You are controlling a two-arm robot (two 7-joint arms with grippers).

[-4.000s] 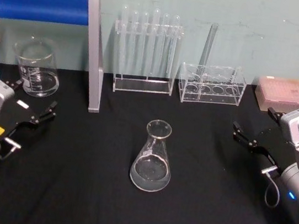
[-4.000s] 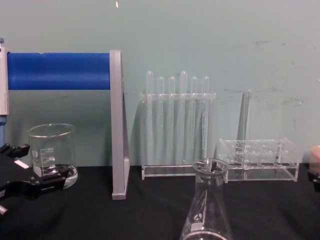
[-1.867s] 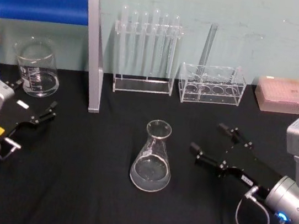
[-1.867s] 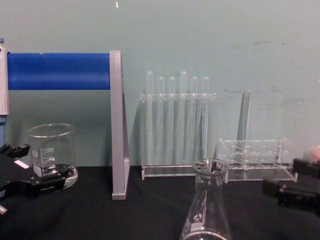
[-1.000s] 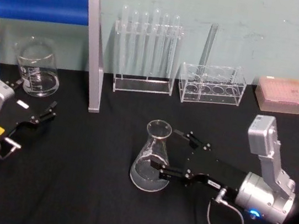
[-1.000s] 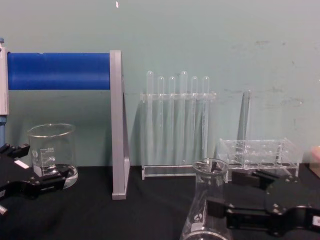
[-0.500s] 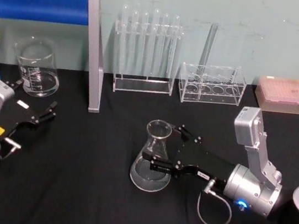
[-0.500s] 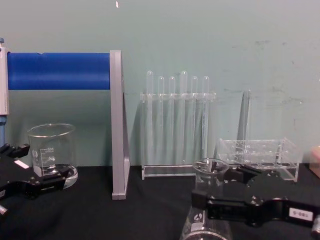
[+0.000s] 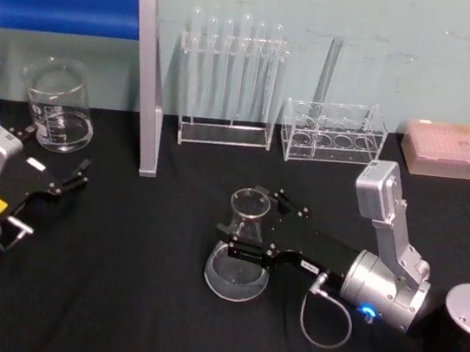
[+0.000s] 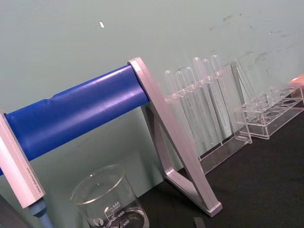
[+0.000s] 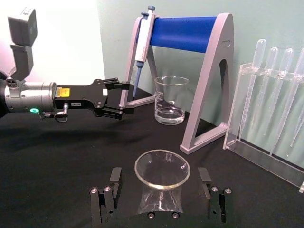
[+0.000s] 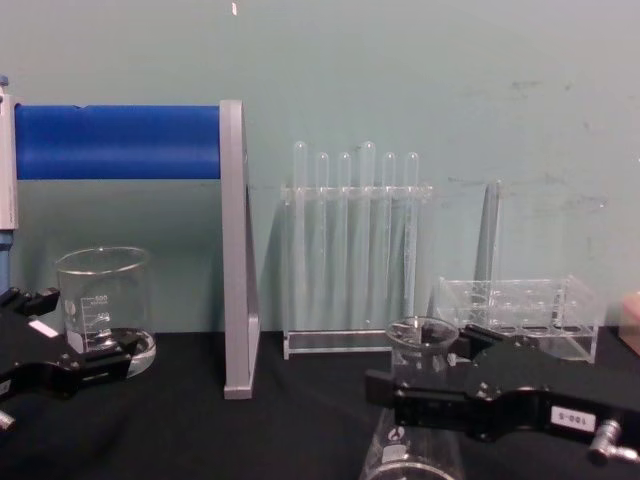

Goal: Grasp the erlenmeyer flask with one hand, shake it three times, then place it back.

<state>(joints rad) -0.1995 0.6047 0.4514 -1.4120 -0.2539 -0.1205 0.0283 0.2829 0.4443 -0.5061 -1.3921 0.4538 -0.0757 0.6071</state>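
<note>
The erlenmeyer flask [image 9: 238, 268] stands upright mid-table, clear glass with a little liquid in its base. My right gripper [image 9: 254, 224] reaches in from the right, open, one finger on each side of the flask's neck. In the right wrist view the flask [image 11: 159, 203] sits between the two fingers [image 11: 114, 183], with a gap on both sides of the rim. From the chest, the right gripper [image 12: 428, 366] brackets the flask [image 12: 420, 342] just below its rim. My left gripper [image 9: 52, 156] rests open at the table's left, beside the beaker.
A glass beaker [image 9: 56, 107] and a blue-barred pipette stand [image 9: 75, 5] are at the back left. A test-tube rack [image 9: 231, 79], a second clear rack [image 9: 333, 133] and a pink tip box [image 9: 445, 146] line the back. The black cylinder [image 9: 462, 335] front right is part of my right arm.
The right arm swung in from the far right to the flask, and its open fingers slid leftward around the neck. The flask and the left arm have not moved.
</note>
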